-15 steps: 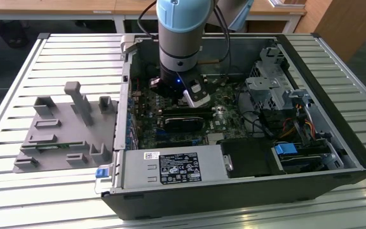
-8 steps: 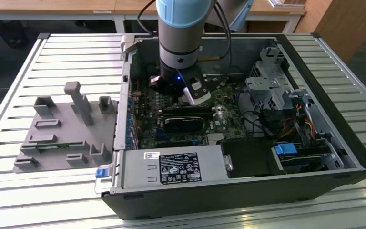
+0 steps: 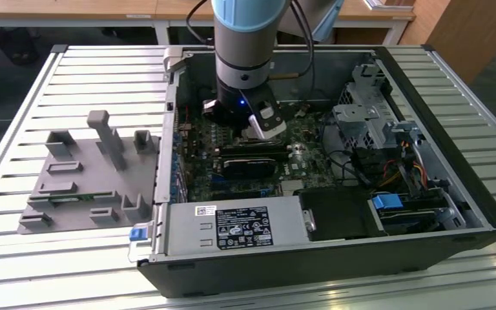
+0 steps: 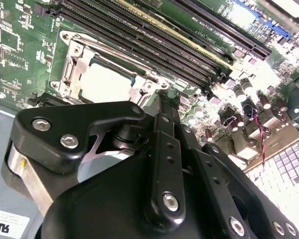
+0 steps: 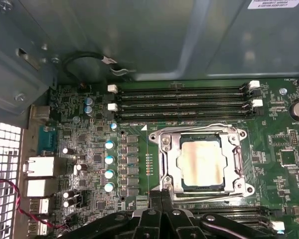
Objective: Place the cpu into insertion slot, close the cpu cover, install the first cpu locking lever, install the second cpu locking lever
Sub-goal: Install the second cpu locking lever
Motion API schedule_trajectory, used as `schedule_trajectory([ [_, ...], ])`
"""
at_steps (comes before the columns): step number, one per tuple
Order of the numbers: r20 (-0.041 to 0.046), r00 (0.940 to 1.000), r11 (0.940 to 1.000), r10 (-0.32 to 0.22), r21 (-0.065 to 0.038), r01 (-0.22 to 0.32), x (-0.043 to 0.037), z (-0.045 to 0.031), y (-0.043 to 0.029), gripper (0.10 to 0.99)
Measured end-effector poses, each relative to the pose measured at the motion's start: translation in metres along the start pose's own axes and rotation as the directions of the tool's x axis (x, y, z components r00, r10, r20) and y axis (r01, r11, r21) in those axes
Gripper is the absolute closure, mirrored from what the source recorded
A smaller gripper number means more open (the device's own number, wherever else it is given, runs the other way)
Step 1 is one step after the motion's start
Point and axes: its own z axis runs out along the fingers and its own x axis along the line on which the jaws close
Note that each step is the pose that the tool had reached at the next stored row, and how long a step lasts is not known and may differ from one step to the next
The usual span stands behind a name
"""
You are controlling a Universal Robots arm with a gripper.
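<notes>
In both wrist views the cpu (image 5: 202, 162) (image 4: 105, 82), a silvery-beige square, lies flat in the insertion slot (image 5: 163, 137) on the green board. The cpu cover (image 5: 171, 169) (image 4: 72, 64), a silvery frame, lies down around it. One thin wire lever (image 5: 199, 126) runs along the side of the slot by the memory slots, and another (image 5: 214, 197) runs along the opposite side. My gripper (image 5: 162, 195) (image 4: 162, 95) hovers at that opposite edge of the socket, black fingers together with nothing visible between them. In the exterior view the gripper (image 3: 252, 135) reaches down into the open computer case.
Long black memory slots (image 5: 184, 92) run beside the socket, and capacitors (image 5: 109, 159) stand on another side. A black fan card (image 3: 248, 161), the power supply (image 3: 230, 226) and a drive cage (image 3: 360, 123) crowd the case. A grey fixture (image 3: 84, 174) sits on the slatted table.
</notes>
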Motion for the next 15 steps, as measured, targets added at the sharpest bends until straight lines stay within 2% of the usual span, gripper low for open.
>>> schedule_trajectory([
  [9, 0.0000, 1.0000, 1.0000, 0.000, 0.000, 0.000, 0.0001, -0.0086, 0.0020, 0.980],
  [15, 0.0000, 1.0000, 1.0000, 0.000, 0.000, 0.000, 0.0001, -0.0170, 0.0040, 0.980],
])
